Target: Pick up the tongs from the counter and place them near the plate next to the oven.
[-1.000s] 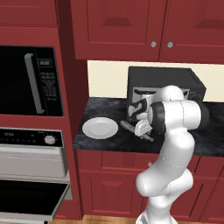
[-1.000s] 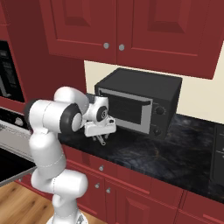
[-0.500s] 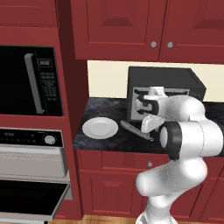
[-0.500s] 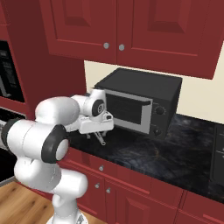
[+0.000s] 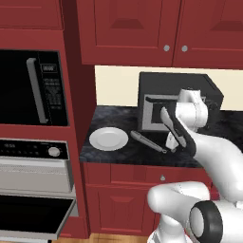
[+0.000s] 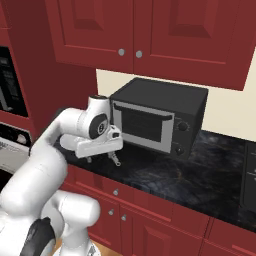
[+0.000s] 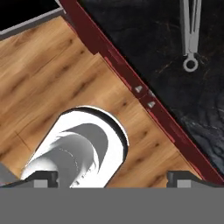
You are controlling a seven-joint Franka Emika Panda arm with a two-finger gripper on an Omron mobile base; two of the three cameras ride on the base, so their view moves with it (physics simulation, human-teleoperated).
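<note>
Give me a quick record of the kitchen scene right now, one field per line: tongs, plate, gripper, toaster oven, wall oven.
tongs: lying flat on the counter, between the plate and the gripper
plate: white, empty, left of the tongs
gripper: above the counter, right of the tongs, holding nothing; jaws apart
toaster oven: black, at the back of the counter
wall oven: left of the counter, door ajar

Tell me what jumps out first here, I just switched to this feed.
The white arm fills the foreground, its pincer hanging open over the counter in front of the black countertop box. The tongs lie flat on the dark stone just left of it, ungrasped. Further left sits the plate, beside the oven.
</note>
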